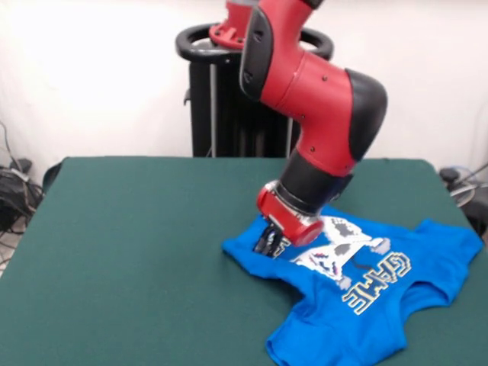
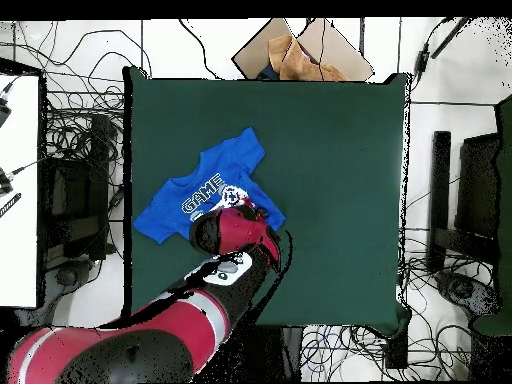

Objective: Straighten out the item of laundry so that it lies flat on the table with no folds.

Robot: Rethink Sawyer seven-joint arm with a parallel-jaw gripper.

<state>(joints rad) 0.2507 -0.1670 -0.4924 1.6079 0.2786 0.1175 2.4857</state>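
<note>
The bright blue T-shirt lies print-up on the right part of the dark green table, with white "GAME" lettering showing. It is rumpled, with folds near the hem and sleeves. My gripper is down on the shirt's left corner, touching the cloth. In the overhead view the shirt lies at the left of the table, and my red arm covers its lower right corner and hides the gripper.
The black pedestal stands behind the table's far edge. In the overhead view a cardboard box sits beyond the table's top edge, and cables lie on the floor around it. The shirt lies close to the table's right and near edges in the front view.
</note>
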